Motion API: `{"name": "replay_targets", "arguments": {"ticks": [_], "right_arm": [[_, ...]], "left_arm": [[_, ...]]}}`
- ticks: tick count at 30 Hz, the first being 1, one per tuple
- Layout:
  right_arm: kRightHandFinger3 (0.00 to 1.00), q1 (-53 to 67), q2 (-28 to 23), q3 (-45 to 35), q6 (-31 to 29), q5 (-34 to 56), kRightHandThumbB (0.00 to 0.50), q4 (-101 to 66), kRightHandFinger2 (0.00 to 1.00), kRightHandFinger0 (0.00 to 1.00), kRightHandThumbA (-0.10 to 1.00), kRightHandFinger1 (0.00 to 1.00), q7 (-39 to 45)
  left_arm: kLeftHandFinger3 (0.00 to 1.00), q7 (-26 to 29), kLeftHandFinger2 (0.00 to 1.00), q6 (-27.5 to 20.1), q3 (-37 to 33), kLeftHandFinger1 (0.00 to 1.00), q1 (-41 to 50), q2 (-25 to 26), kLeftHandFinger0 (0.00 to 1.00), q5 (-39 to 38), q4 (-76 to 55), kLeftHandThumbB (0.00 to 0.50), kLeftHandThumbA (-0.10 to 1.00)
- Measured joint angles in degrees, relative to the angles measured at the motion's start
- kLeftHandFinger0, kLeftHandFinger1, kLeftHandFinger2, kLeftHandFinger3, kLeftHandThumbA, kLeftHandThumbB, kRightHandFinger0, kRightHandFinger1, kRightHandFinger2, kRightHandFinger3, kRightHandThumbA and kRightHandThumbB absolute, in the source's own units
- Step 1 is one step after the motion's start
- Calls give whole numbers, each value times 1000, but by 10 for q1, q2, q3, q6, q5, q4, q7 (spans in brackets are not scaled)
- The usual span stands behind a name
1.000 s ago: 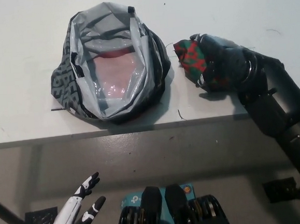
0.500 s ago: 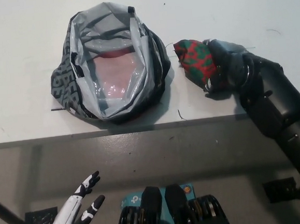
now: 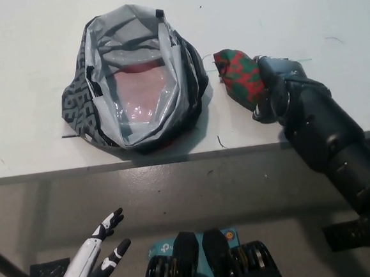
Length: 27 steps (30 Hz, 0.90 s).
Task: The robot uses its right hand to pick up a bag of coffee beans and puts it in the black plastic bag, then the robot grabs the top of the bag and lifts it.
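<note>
Fingers of the right hand (image 3: 276,87) are clamping the coffee bag (image 3: 239,76) right of the gaping plastic bag (image 3: 136,84), ready for transfer; left hand (image 3: 98,254) is idling spread, near left.

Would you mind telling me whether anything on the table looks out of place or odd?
Nothing looks spilled or damaged. The plastic bag sits upright, mouth gaping upward, with something reddish already showing through it. The coffee bag lies beside it, at the right hand.

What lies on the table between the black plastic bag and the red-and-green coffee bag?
Head view: nothing but a bare strip of white table separates the black plastic bag from the coffee bag.
</note>
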Motion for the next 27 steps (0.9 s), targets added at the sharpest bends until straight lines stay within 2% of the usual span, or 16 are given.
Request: {"name": "replay_targets", "arguments": {"ticks": [2,3,4,6,7,8,9,10,12,13,14,17,19,21,22,27], "right_arm": [[647,6,0,-2,-10,0,201,2,154,0,-100,4,-36],[605,7,0,-3,-15,0,198,3,136,0,-100,1,-50],[493,8,0,-4,-17,0,182,3,91,0,-100,0,-56],[362,10,0,-6,-25,0,167,3,60,0,-100,0,-78],[296,14,0,-10,-32,0,153,4,74,0,-100,14,-99],[272,16,0,-12,-36,1,145,4,135,0,-100,55,-113],[339,19,0,-16,-40,2,149,4,329,0,-100,164,-124],[339,19,0,-19,-43,2,149,4,329,0,-100,164,-129],[440,28,0,-39,-62,12,138,5,566,0,-100,276,-157],[567,33,1,-54,-73,20,132,6,725,3,-100,369,-171],[593,37,1,-68,-83,29,135,6,772,40,-100,421,-179],[644,43,4,-109,-106,59,153,6,742,16,-72,417,-190],[676,47,6,-134,-113,79,150,3,744,19,-100,430,-190],[776,51,8,-166,-116,105,143,-3,774,1,-100,420,-186],[873,52,9,-174,-116,111,113,-5,776,0,-100,396,-184],[781,55,21,-253,-112,170,115,-14,709,0,-100,292,-163]], "left_arm": [[1000,0,1000,0,0,1000,0,0,1000,0,0,168,986],[1000,0,1000,0,0,1000,0,0,1000,0,0,168,987],[1000,0,1000,0,0,1000,0,0,1000,0,0,169,988],[1000,0,1000,0,0,1000,0,0,1000,0,0,175,988],[1000,0,1000,0,0,1000,0,0,1000,0,0,173,979],[1000,0,1000,0,-1,1000,0,0,1000,1,0,172,978],[1000,0,1000,0,-1,1000,0,0,1000,1,0,170,978],[1000,0,1000,0,-1,1000,0,0,1000,0,0,170,978],[1000,0,1000,0,-1,1000,0,0,1000,1,0,172,980],[1000,0,1000,0,-1,1000,0,0,1000,1,0,169,978],[1000,0,1000,0,-1,1000,0,0,1000,1,0,169,975],[1000,0,1000,0,-1,1000,0,0,1000,1,0,171,971],[1000,0,1000,0,0,1000,0,0,1000,1,0,173,972],[1000,0,1000,0,-1,1000,0,0,1000,1,0,173,972],[1000,0,1000,1,-1,1000,0,0,1000,1,0,171,972],[1000,0,1000,1,-1,1000,0,0,1000,1,2,166,965]]}}
